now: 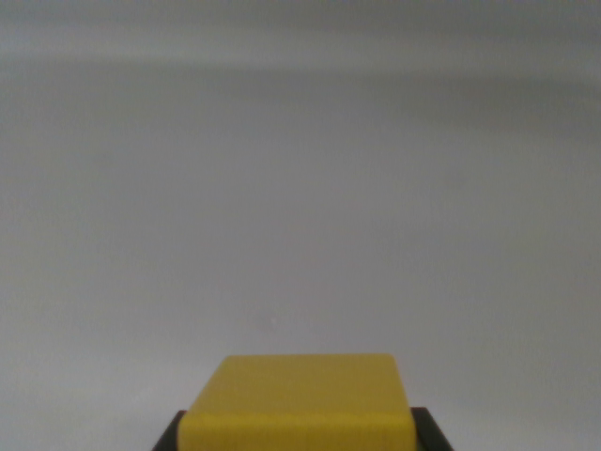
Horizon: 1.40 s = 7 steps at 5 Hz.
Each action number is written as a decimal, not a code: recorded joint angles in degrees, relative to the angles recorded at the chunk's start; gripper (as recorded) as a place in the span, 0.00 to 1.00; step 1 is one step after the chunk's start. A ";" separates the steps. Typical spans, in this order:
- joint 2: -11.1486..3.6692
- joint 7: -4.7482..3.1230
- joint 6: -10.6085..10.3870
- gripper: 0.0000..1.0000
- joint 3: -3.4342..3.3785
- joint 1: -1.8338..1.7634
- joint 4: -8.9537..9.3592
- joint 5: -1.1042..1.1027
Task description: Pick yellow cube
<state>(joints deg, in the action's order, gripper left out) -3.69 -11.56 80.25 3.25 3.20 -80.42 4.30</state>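
The yellow cube (300,399) fills the bottom centre of the wrist view, its top face and part of its front face showing. A dark finger (169,437) presses against its left side and another dark finger (430,434) against its right side. My gripper (299,440) is shut on the cube, and the cube's lower part runs off the frame's bottom edge. The cube hangs above the surface.
A plain pale grey surface (300,188) spreads across the whole view beyond the cube, with a soft darker band near the top edge. No other object shows.
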 joint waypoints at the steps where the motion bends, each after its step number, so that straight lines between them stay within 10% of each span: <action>1: 0.00 0.00 0.00 1.00 0.00 0.00 0.00 0.00; 7: 2.05 0.55 5.97 1.00 0.12 -0.04 -3.94 -0.40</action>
<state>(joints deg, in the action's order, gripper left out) -1.64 -11.02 86.23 3.37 3.16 -84.36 3.90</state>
